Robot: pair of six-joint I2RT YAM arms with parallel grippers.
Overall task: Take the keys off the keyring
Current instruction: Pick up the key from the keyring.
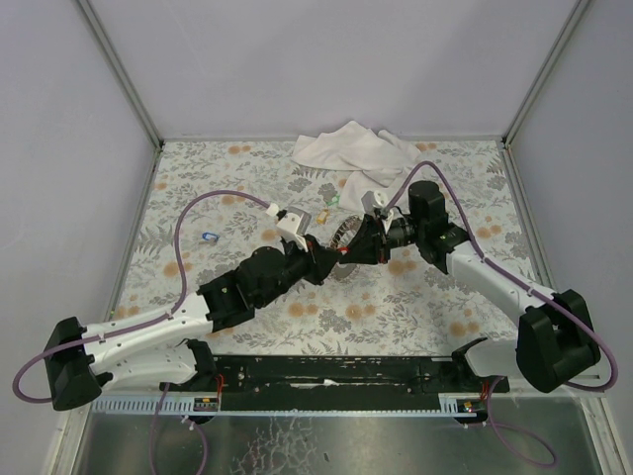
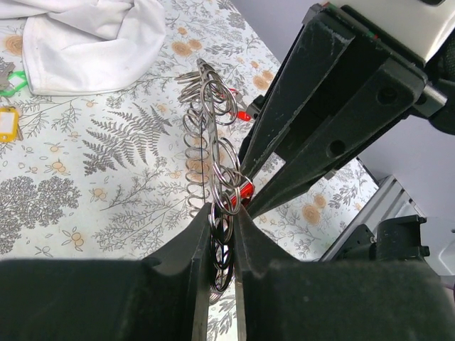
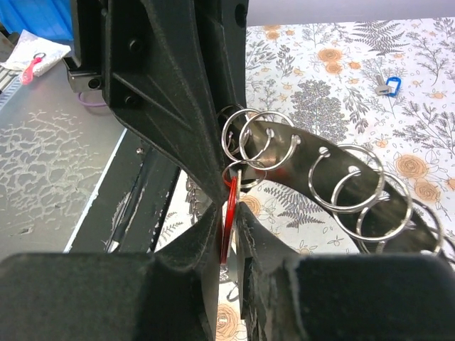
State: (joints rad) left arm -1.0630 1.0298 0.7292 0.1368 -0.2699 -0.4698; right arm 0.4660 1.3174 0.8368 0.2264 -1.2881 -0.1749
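Two claws: close together
Left claw (image 2: 222,213): pinching the keyring (image 2: 206,121)
Right claw (image 3: 227,217): pinching a red key (image 3: 229,192)
Blue key (image 1: 209,236): loose on table (image 1: 415,307), well apart

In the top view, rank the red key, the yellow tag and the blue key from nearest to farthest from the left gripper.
From the left gripper:
1. Red key: right at its tips, on the keyring it grips.
2. Yellow tag: on the table just beyond, toward the back.
3. Blue key: far off to the left.
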